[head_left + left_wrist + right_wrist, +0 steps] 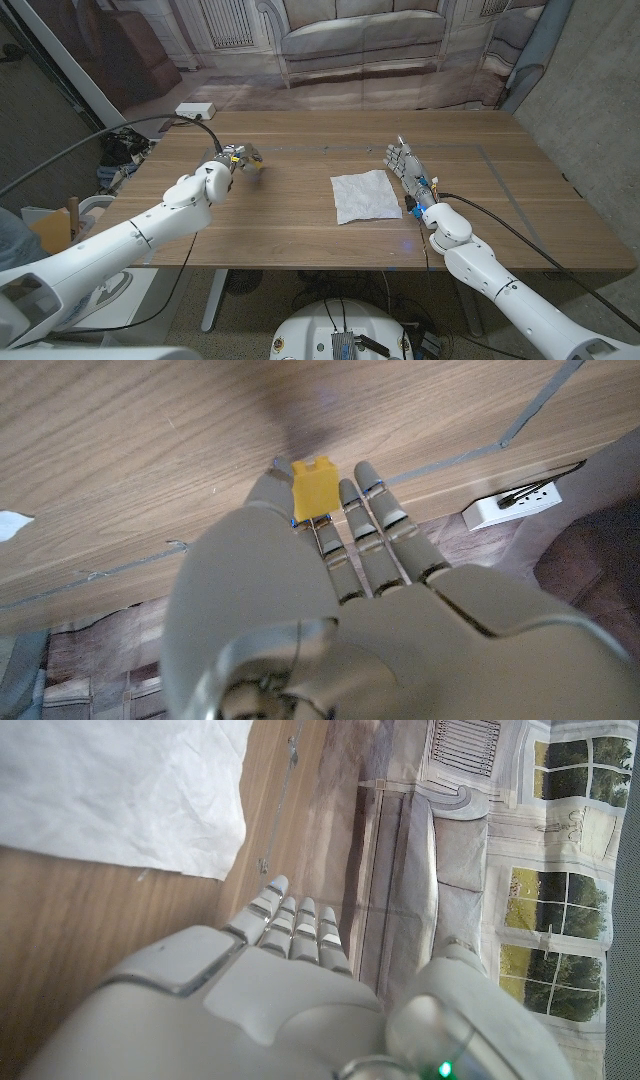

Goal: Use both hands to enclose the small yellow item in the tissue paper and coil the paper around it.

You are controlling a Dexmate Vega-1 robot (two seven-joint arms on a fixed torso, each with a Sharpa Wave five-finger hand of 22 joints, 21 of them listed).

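Holding the small yellow block (313, 484) pinched in its fingertips, the left hand (232, 160) hovers over the table's (300, 230) left half, well apart from the tissue paper (366, 195). The tissue lies flat and unfolded at mid-table, nothing on it. Right hand (405, 165) waits just beside the tissue's right edge, fingers straight and together, holding nothing. Judged progress: early; block is picked up only. Left to do: placing it on the tissue, wrapping, coiling with both hands.
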